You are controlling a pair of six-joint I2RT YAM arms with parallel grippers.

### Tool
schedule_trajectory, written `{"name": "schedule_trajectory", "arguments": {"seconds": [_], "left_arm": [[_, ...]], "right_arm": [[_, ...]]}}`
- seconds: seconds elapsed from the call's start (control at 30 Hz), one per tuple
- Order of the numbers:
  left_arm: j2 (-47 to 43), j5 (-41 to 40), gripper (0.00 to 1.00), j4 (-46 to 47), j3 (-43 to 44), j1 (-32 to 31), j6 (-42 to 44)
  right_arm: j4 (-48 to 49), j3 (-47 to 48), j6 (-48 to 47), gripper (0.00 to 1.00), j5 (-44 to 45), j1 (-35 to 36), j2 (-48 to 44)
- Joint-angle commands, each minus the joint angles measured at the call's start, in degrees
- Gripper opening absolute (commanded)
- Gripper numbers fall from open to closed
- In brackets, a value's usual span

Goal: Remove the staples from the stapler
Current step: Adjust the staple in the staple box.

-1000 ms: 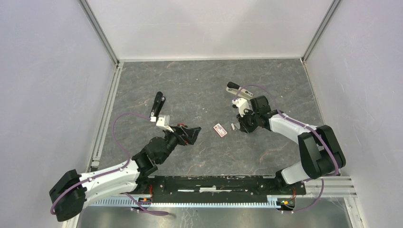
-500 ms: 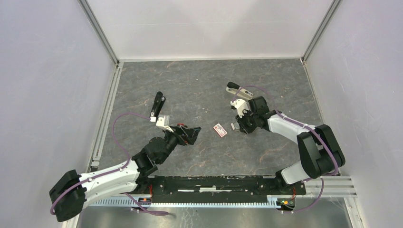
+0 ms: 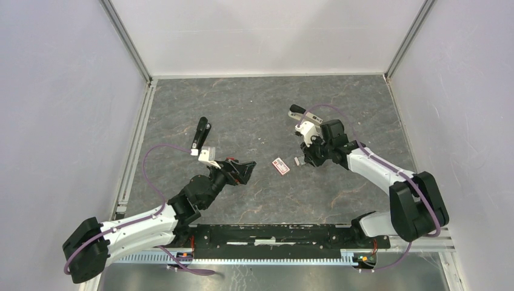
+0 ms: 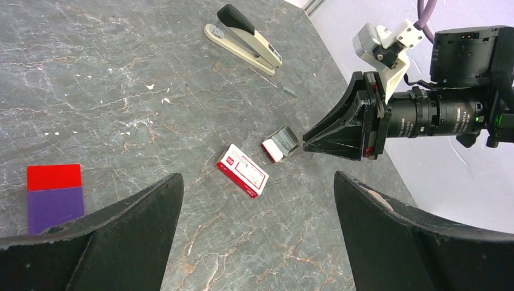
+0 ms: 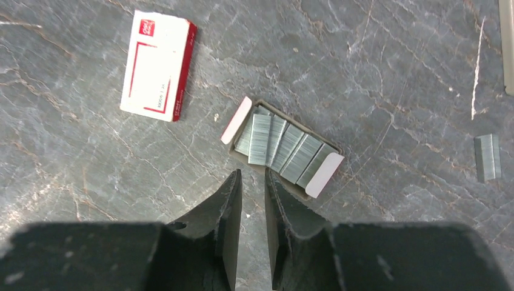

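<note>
Wedges of matte black form the left tool (image 4: pixel 257 179), spread wide and empty at its view's bottom edge; the stapler (image 4: pixel 242 37), rounded black top on pale base, lies at upper centre on the veined grey surface (image 4: pixel 109 91). Only the right wrist view resolves silvery staple strips (image 5: pixel 267 142) in an open tray (image 5: pixel 324 173), beyond the right tool (image 5: pixel 251 176), almost pressed together, pinching nothing.

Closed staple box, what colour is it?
The staple box is white with red lines and a red side; clearest in the right wrist view.
</note>
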Motion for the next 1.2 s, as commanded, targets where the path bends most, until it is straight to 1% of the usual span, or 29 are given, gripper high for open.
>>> {"name": "schedule_trajectory", "arguments": {"seconds": [0.0,0.13,0.37,0.67,1.17], "left_arm": [[-0.54,-1.47,0.99,1.59,-0.22,-0.03,-1.19],[-1.86,-1.58,0.99,0.86,-0.57,-0.04,-1.46],[-3.72,-2.42,0.99,-1.34,-0.67,-0.05,-1.38],[-1.44,-1.98,0.99,0.31,-0.4,-0.01,-1.45],[-2.15,-2.16,0.99,-0.2,-0.75,-0.07,-1.64]], "right_arm": [[2.48,2.28,2.19,0.25,-3.2,0.08,0.39],[2.89,3.27,5.5,0.22,-6.01,-0.48,4.33],[2.63,5.34,7.71,0.22,-7.85,-1.67,8.42],[2.74,5.53,8.06,0.25,-7.08,-2.57,9.31],[2.28,6.13,7.89,0.27,-6.44,-3.61,11.0]]}}
